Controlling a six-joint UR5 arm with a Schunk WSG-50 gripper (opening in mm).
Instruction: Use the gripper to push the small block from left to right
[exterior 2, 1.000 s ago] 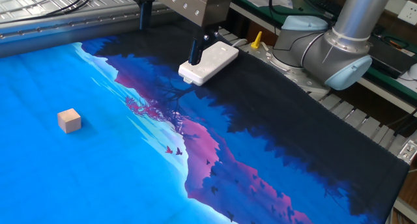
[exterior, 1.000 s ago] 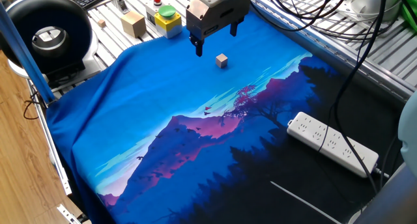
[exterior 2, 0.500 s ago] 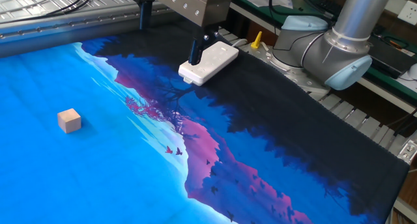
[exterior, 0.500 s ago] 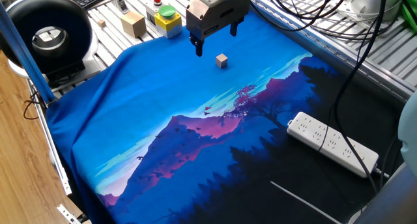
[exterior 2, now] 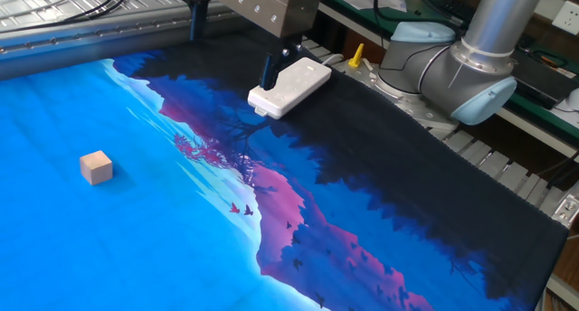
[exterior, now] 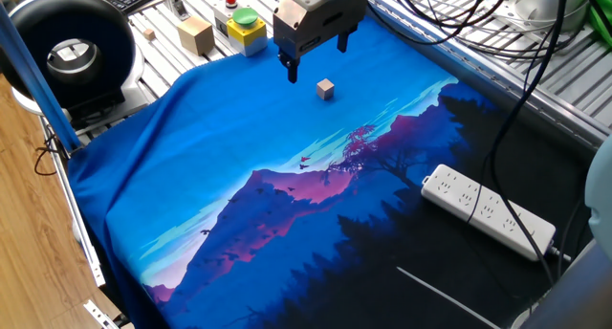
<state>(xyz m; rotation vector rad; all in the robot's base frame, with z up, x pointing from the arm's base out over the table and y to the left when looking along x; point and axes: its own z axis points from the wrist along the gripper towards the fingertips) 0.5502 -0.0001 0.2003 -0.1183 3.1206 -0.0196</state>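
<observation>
The small block [exterior: 326, 89] is a tiny tan wooden cube resting on the blue part of the printed mat [exterior: 239, 147]. It also shows in the other fixed view [exterior 2: 96, 166], at the left. My gripper [exterior: 317, 57] hangs well above and behind the block, clear of it. Its two dark fingers [exterior: 292, 71] are spread apart with nothing between them. In the other fixed view the gripper [exterior 2: 232, 47] is at the top edge, far from the block.
A yellow box with a green button [exterior: 247, 28] and a larger wooden block [exterior: 195, 34] stand behind the mat. A white power strip [exterior: 488, 209] lies on the mat's dark end [exterior 2: 289, 85]. A black round device [exterior: 67, 47] is at the far left. Cables hang at the back right.
</observation>
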